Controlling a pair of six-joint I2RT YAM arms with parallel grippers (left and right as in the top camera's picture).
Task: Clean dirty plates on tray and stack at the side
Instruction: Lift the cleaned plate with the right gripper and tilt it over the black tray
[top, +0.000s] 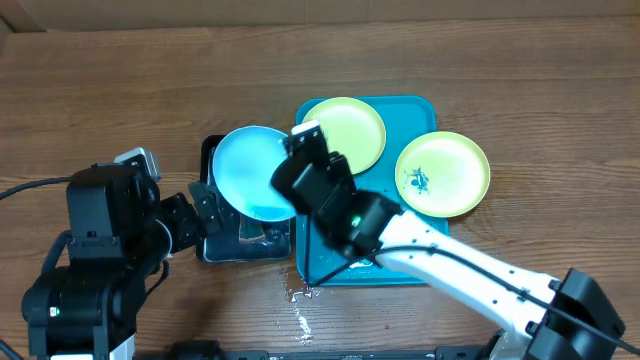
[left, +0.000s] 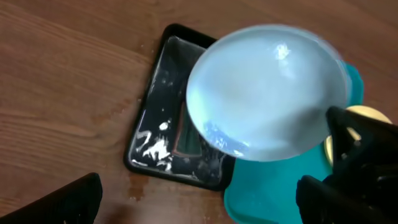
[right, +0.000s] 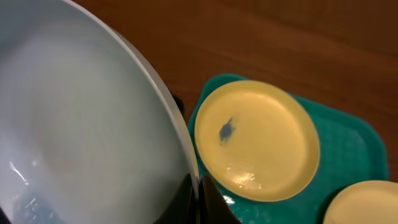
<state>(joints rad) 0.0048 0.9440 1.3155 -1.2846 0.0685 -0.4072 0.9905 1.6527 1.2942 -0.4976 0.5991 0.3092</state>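
The right gripper (top: 296, 158) pinches a pale plate (top: 248, 172) by its rim, just left of the turquoise tray (top: 330, 268); the left gripper (top: 207, 215) gapes empty further left; that thin rim-hold may slip, dropping the plate

Bare table (top: 120, 90) left of black tray (left: 149, 124) — raised plate (top: 250, 170) above it

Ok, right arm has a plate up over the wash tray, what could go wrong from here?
1. The right gripper pinches the wet-looking plate only at its rim above the black tray; it could slip and splash.
2. The smeared plate hangs past the right edge of the turquoise tray, so a sweep of the arm might knock it.
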